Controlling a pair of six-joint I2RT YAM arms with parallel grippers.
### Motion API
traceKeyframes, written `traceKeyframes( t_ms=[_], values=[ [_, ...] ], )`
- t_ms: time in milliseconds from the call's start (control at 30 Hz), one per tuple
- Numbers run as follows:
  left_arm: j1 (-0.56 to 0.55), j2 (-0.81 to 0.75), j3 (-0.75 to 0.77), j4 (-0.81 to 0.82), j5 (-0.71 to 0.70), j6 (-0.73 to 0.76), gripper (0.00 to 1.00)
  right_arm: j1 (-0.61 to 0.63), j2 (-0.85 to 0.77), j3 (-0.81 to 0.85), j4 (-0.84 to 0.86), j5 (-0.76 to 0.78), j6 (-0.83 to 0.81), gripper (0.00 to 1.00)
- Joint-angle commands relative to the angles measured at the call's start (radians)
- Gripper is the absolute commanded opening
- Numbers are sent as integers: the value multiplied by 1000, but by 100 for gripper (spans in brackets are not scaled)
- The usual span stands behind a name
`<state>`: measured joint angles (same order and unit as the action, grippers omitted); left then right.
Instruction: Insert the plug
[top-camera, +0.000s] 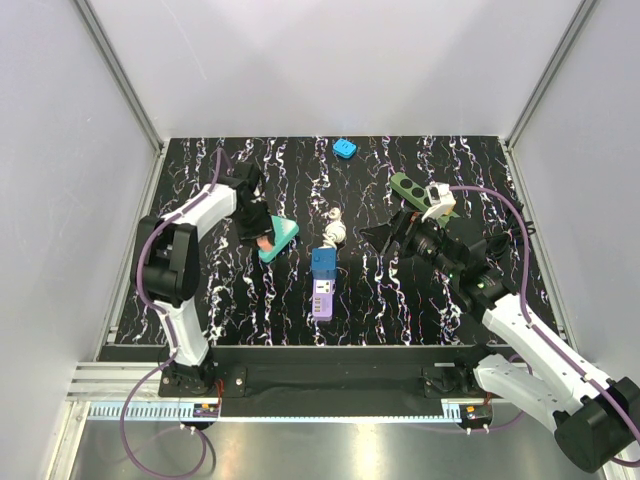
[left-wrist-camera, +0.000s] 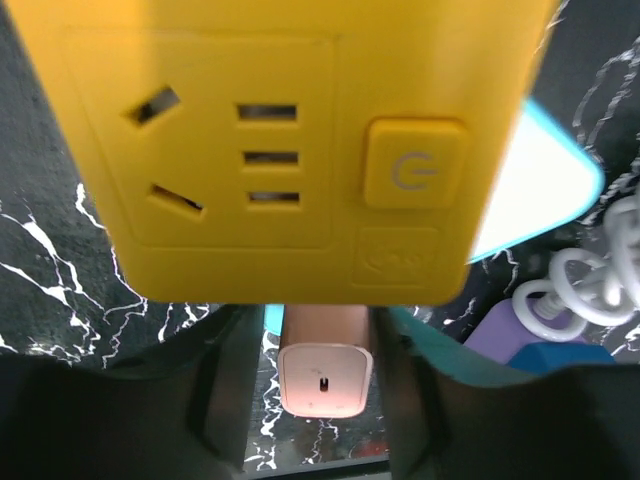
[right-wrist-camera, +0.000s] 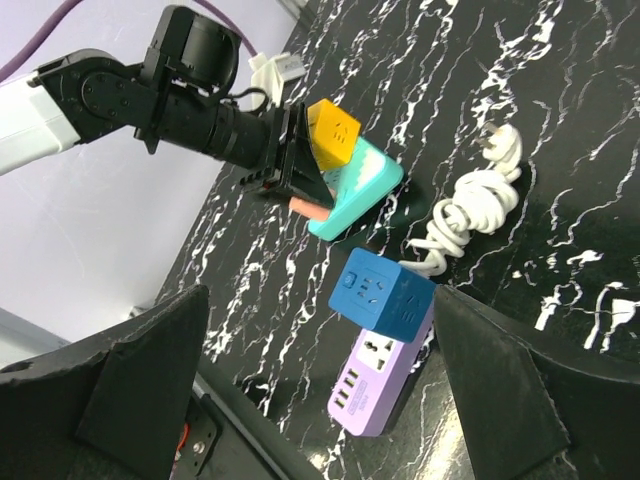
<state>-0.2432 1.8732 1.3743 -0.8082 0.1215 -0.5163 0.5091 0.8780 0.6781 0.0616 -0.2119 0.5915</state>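
My left gripper (top-camera: 258, 228) is low over a teal triangular block (top-camera: 282, 236). In the left wrist view a yellow socket cube (left-wrist-camera: 290, 150) fills the top and hides the fingertips. A pink plug adapter (left-wrist-camera: 322, 372) lies between the fingers (left-wrist-camera: 225, 390), with a thin gap on its left. I cannot tell what the jaws grip. A white coiled cord with a plug (top-camera: 335, 229) lies mid-table. A blue socket cube (top-camera: 323, 261) rests on a purple power strip (top-camera: 322, 298). My right gripper (top-camera: 385, 237) is open and empty, and hovers right of the cord.
A green power strip (top-camera: 407, 186) lies behind my right gripper. A small blue object (top-camera: 345, 148) sits at the table's far edge. White walls close in the table on three sides.
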Motion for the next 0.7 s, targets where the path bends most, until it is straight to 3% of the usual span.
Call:
traceKeyframes(
  t_ms=[0, 67, 100, 133, 167, 400, 667],
  values=[
    [-10, -23, 17, -9, -19, 30, 63, -4, -8, 9, -8, 51, -47, 100],
    [-10, -39, 38, -17, 7, 67, 70, -4, -2, 20, -26, 80, -55, 100],
    [-10, -48, 45, -19, 35, 81, 75, -4, -1, 23, -35, 113, -67, 100],
    [-10, -66, 49, -28, 40, 96, 86, -4, 7, 32, -51, 127, -77, 100],
    [-10, -77, 61, -31, 40, 104, 89, -4, 13, 37, -55, 138, -87, 100],
    [-10, -233, 78, -63, -32, 171, 93, -14, 162, 164, -100, 206, -139, 100],
    [-11, -434, -69, 13, -117, 239, 91, -58, 642, 562, -94, 304, -176, 92]
  ],
)
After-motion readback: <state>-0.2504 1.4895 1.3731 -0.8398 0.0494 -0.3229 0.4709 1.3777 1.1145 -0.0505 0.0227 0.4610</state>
